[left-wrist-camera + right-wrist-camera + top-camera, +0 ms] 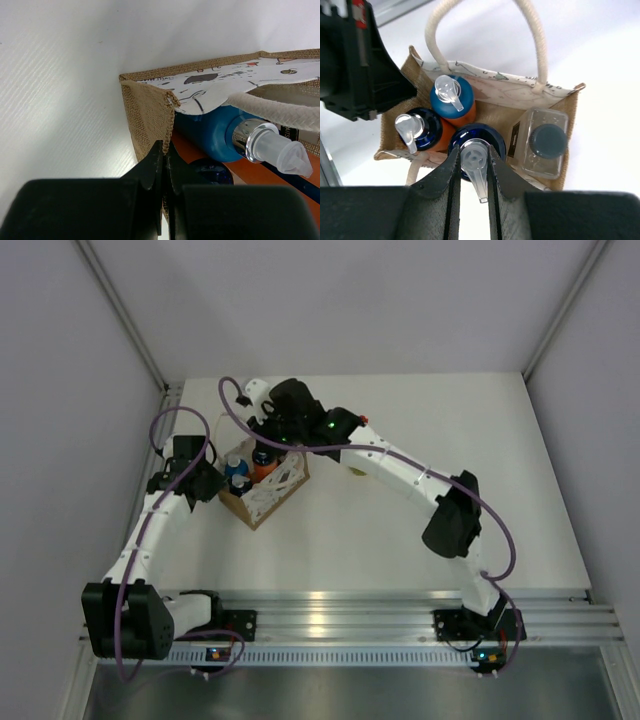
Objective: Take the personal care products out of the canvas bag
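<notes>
Pinching the canvas bag (pixel 147 112) by its corner seam, the left gripper (pixel 165 154) apparently anchors it on the table (pixel 420 530) while the right gripper (pixel 472 156) squeezes 1 orange-and-blue bottle (pixel 481 133) inside by its pale pump, seemingly to lift it.

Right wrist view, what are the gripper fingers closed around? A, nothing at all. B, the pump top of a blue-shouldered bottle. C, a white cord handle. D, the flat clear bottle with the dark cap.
B: the right gripper has its fingers pressed against either side of the pale pump top of the blue-shouldered bottle, which stands in the canvas bag.
</notes>
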You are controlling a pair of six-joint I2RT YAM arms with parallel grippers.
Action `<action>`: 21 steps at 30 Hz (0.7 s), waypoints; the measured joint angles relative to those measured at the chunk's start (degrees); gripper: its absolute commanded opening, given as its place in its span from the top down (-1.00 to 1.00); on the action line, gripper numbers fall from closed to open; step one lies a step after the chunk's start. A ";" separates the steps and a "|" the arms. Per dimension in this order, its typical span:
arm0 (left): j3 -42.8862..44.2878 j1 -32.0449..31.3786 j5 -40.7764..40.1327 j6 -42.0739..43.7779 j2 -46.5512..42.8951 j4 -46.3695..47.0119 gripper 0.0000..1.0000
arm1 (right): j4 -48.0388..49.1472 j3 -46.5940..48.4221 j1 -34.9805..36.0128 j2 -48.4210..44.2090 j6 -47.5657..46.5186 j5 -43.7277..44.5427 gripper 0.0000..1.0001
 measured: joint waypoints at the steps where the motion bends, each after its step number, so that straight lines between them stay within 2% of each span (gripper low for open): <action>1: 0.00 0.00 -0.07 0.02 0.00 -0.02 1.00 | -0.09 0.02 -0.04 -0.74 0.07 0.04 1.00; 21: 0.00 0.00 -0.17 -0.24 0.00 -0.04 1.00 | -3.08 2.62 -3.19 -14.08 0.85 1.86 1.00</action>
